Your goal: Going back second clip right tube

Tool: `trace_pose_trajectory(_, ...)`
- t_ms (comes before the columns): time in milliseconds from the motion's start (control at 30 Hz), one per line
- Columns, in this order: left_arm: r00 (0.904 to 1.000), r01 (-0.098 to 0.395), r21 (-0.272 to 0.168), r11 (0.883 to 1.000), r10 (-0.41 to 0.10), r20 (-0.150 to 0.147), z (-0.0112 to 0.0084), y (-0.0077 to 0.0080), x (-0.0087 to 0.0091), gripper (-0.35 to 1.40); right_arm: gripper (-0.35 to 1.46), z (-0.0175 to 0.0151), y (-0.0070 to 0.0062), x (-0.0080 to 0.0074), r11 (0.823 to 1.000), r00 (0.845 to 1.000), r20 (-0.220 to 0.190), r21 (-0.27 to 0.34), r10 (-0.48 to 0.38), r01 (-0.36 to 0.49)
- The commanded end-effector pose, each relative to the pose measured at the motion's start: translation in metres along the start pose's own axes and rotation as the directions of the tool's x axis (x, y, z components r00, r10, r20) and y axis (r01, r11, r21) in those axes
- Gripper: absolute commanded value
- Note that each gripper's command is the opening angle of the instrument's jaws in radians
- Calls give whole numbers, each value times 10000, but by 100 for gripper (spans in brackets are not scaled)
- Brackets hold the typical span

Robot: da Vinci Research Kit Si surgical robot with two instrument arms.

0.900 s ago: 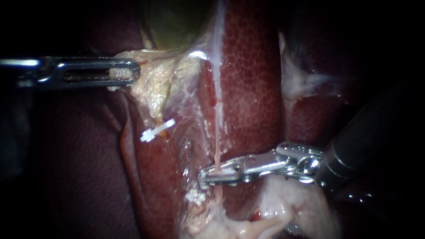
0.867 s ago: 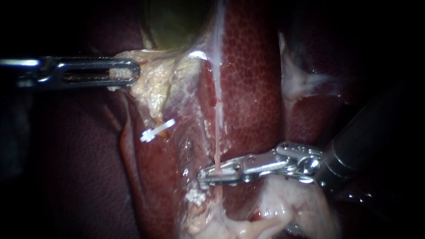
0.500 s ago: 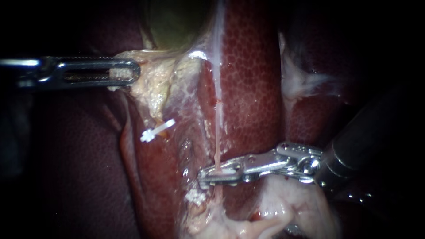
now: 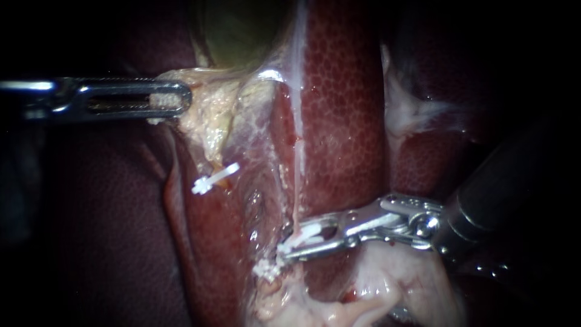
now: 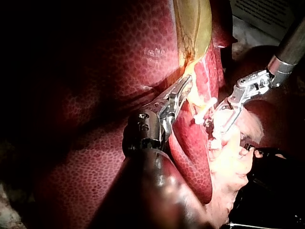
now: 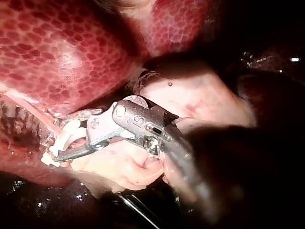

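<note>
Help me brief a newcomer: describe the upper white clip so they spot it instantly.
Start at the left instrument gripping pale tissue. Follow that tissue down to the white clip at its lower end. It sits alone, well above the lower clip beside the right instrument.

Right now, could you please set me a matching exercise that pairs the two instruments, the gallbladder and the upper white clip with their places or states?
Things:
1. left instrument
2. right instrument
3. gallbladder
4. upper clip

Places or states:
A. greenish, at the upper edge of the endoscope view
B. jaws apart, with the middle clip between them
C. jaws shut on pale tissue
D. white, well apart from both instruments

Pairs: 1-C, 2-B, 3-A, 4-D.
</note>
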Motion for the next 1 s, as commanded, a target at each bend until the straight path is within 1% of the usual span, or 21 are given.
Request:
trace_pose_trajectory(33,10000,2,-1,10000,-2,1,0,0,0,-35,56,-5,0,3,9999,9999,-23,-34,-153,153)
trace_pose_trajectory(233,10000,-1,-1,10000,1,1,-1,0,1,-35,59,-40,-5,18,9950,9964,-188,-581,-828,816)
trace_pose_trajectory(333,10000,-1,0,10000,1,1,-1,0,1,-35,60,-57,-8,27,9914,9936,-164,-699,-1120,1106)
trace_pose_trajectory(400,10000,-2,-1,10000,2,1,-1,0,1,-35,60,-71,-12,37,9867,9899,-132,-830,-1413,1397)
trace_pose_trajectory(567,10000,-5,-2,10000,5,3,0,0,1,-35,60,-95,-30,62,9807,9845,-115,-910,-1748,1730)
trace_pose_trajectory(667,10000,-6,-2,10000,6,3,-1,0,1,-35,60,-102,-40,73,9776,9816,-103,-924,-1909,1891)
trace_pose_trajectory(800,10000,-7,-3,10000,7,3,0,1,2,-35,60,-106,-48,79,9761,9801,-98,-929,-1981,1963)
trace_pose_trajectory(900,10000,-7,-4,10000,7,4,0,1,2,-35,60,-106,-49,80,9761,9802,-99,-931,-1979,1962)
trace_pose_trajectory(1000,10000,-8,-4,10000,8,4,0,1,2,-35,60,-103,-47,77,9757,9798,-97,-948,-1995,1977)
